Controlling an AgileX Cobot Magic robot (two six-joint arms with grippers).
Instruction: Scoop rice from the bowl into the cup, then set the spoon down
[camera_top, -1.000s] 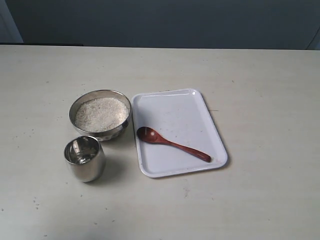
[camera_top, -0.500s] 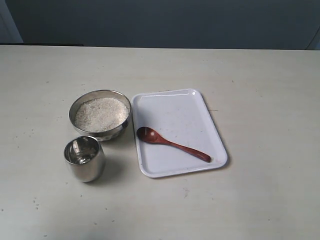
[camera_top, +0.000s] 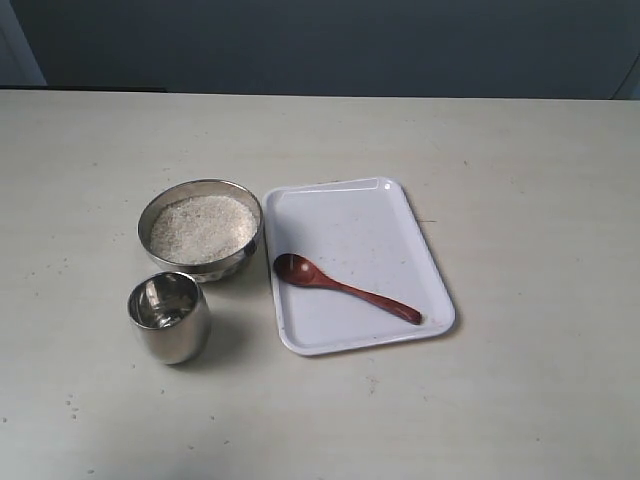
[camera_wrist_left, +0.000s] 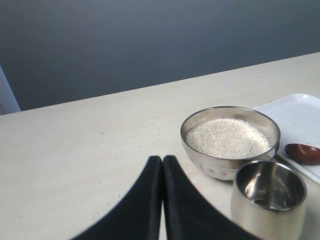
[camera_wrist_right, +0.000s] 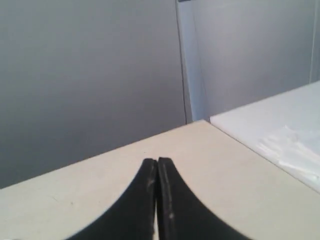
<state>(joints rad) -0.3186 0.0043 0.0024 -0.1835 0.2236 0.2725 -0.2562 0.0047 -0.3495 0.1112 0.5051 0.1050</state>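
The wide steel bowl (camera_top: 200, 229) holds off-white rice (camera_top: 203, 227) left of the tray. In front of it stands the small steel cup (camera_top: 169, 316), with no rice visible inside. The dark reddish-brown wooden spoon (camera_top: 345, 288) lies flat on the white tray (camera_top: 340, 215), its oval end toward the bowl. Neither gripper shows in the exterior view. In the left wrist view my left gripper (camera_wrist_left: 162, 159) is shut and holds nothing, a short way from the bowl (camera_wrist_left: 229, 141), rice (camera_wrist_left: 227, 137), cup (camera_wrist_left: 269, 199) and spoon end (camera_wrist_left: 303, 153). My right gripper (camera_wrist_right: 157, 161) is shut over bare table.
The pale tabletop (camera_top: 520, 160) stretches around the objects, with a dark wall behind its far edge. In the right wrist view a white surface (camera_wrist_right: 280, 135) adjoins the table's side beneath a pale wall corner.
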